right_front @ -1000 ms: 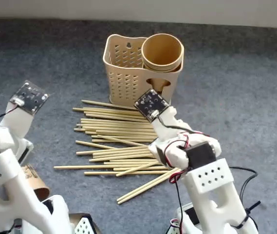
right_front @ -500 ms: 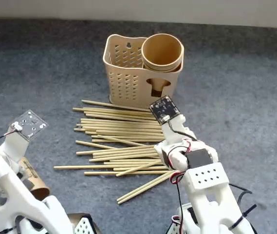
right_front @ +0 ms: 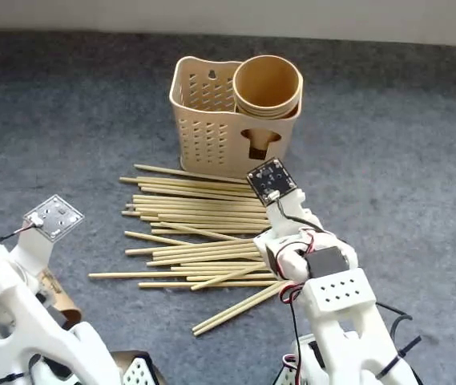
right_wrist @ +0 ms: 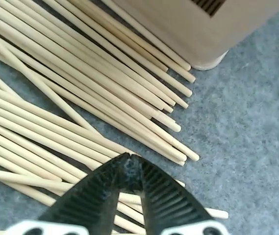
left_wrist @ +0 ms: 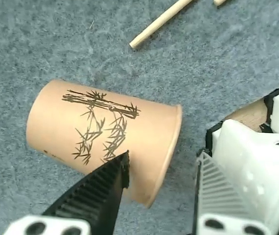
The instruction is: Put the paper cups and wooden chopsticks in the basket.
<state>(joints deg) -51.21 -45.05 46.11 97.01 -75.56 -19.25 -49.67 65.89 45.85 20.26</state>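
The left arm's fingers [left_wrist: 97, 193] are partly open over a paper cup [left_wrist: 100, 129] that lies on its side on the grey carpet [right_front: 396, 144]. One finger sits over the cup's wall near the rim, and they grasp nothing. The right arm's fingers [right_wrist: 105, 191] are clenched tip to tip, empty, above the loose chopsticks [right_wrist: 80, 98] heaped just in front of the basket [right_front: 211, 120]. A stack of cups [right_front: 268, 84] stands upright in one end of the basket.

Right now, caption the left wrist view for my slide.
Open left end effector over a paper cup lying on its side.
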